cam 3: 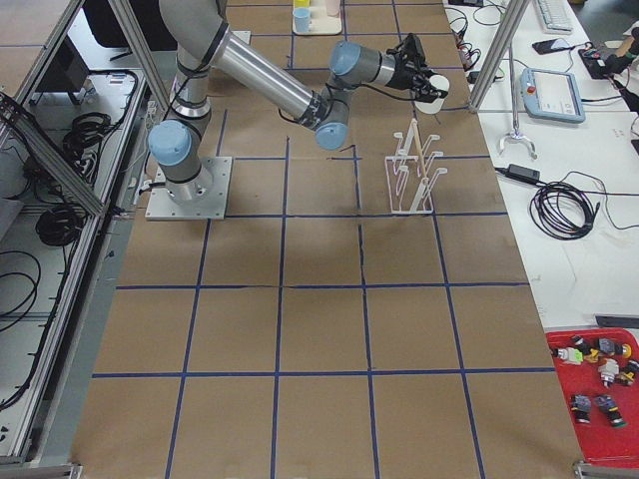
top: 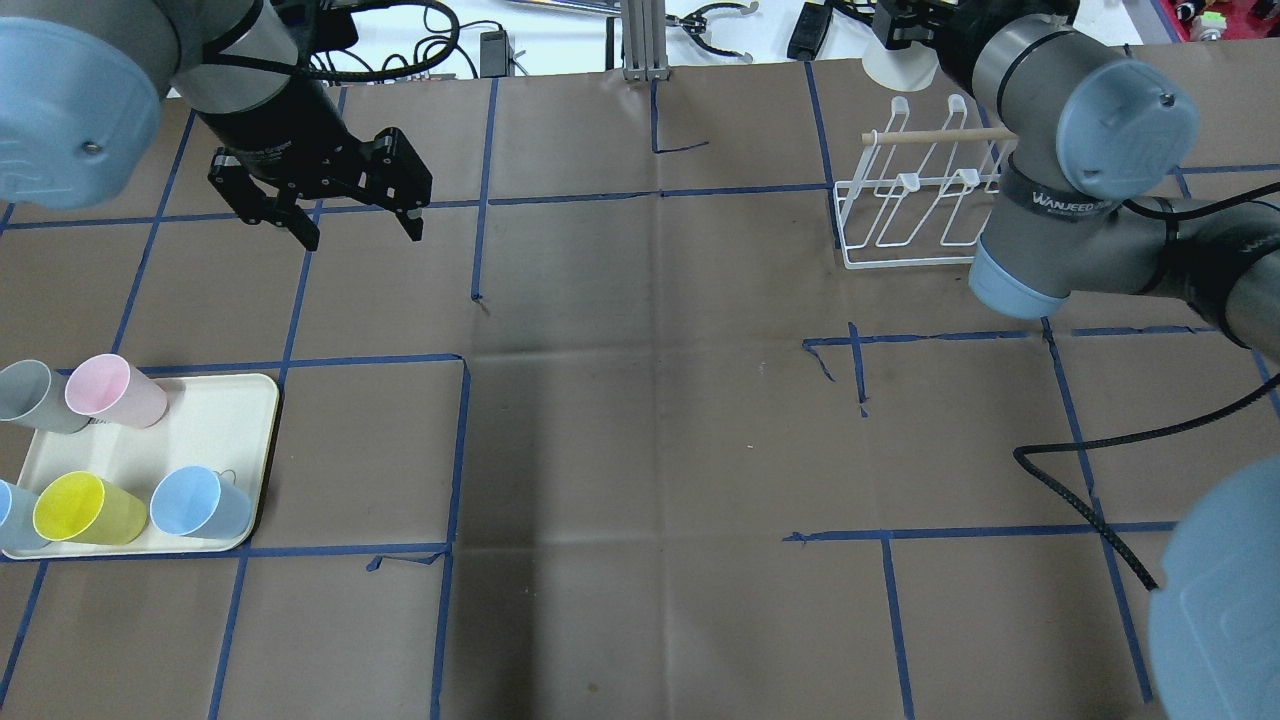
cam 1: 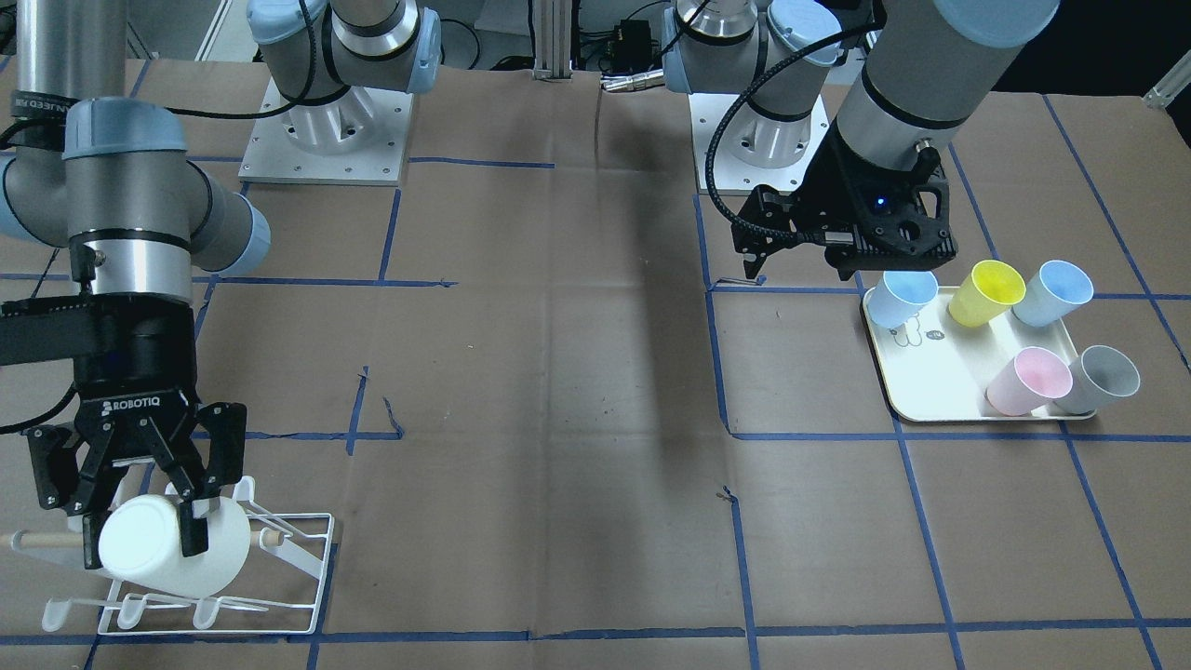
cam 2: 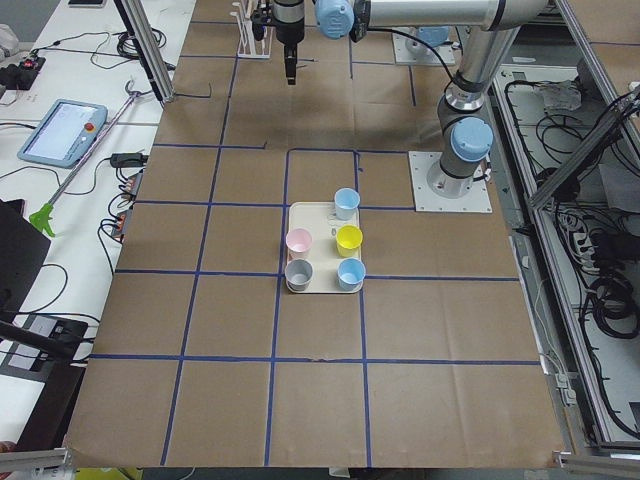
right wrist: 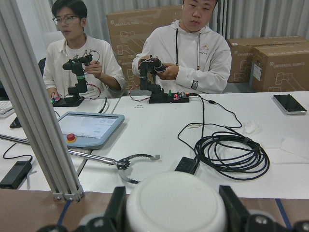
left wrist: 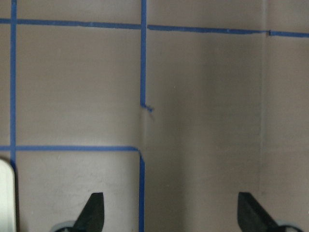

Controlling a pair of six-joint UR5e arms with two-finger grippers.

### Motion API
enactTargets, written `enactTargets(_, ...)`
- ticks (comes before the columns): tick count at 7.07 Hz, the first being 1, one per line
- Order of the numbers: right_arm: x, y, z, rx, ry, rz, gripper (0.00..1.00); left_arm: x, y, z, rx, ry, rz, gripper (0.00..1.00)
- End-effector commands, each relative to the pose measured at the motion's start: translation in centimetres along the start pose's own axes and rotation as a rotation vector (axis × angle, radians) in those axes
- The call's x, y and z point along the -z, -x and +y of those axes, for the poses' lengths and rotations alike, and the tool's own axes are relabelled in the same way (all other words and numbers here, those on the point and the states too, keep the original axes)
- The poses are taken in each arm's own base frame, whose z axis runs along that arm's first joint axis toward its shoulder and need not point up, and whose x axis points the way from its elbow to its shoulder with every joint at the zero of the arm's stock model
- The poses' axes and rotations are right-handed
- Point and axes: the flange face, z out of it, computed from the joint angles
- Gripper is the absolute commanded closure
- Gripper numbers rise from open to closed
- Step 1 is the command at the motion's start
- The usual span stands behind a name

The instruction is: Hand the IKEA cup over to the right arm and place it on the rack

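**Right claw.** The right claw (cam 1: pixel 141 542) is found clenched on the white IKEA cup (cam 1: pixel 219 549), with one finger set on each side of the cup's narrow end. The transfer is judged complete, and placement is taken as the step in hand.

**Position of the cup.** The cup is held over the rack (cam 1: pixel 323 577), at the side of the rack farther from the robot's base. In the front-facing view it is seen across the rack's wooden dowel (cam 1: pixel 37 540). It cannot be told whether its rim touches a wire, and it is not seen seated on any prong.

**Orientation.** The closed base is turned upward and is shown between the fingers in the right wrist view. The mouth is turned down and aside, toward the rack. The long axis is thus tilted, not upright.

**Governing relation.** The prongs (cam 1: pixel 130 611) lie below the claw, and the mouth is offered to them at a slant. It is judged that the axis must be lined up with one upturned prong before the cup is lowered and let go. Otherwise the rim could be caught on the wire or the dowel.

**Left claw.** The left claw (top: pixel 362 236) is found released and empty, its fingers spread over bare table (cam 1: pixel 558 372), well apart from the rack. The cream tray (cam 1: pixel 930 395) of coloured cups (cam 1: pixel 1028 381) lies at the end of the table opposite the rack. The right arm (cam 1: pixel 130 223) is the nearer to the rack.
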Motion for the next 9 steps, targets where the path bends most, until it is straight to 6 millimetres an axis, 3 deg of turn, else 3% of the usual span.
enactTargets(1,-2.5,-2.8,0.9,0.013,0.022,0.024,0.91,0.0,0.2,1.1,0.0,0.021,-0.014,0.01)
enactTargets(3,-4.2,-3.2,1.4,0.012,0.028,0.021,0.91,-0.6,1.4,2.0,-0.036,0.032,-0.073,0.01)
enactTargets(4,-4.7,-3.3,1.9,0.01,0.035,0.02,0.91,-1.5,4.9,3.1,-0.067,0.054,-0.065,0.01)
enactTargets(6,-6.3,-3.6,3.9,0.001,0.06,0.013,0.91,-5.0,14.4,6.2,-0.043,0.086,-0.027,0.01)
enactTargets(9,-6.7,-3.5,5.3,-0.005,0.077,0.008,0.91,-10.1,25.2,10.8,-0.045,0.087,0.008,0.02)
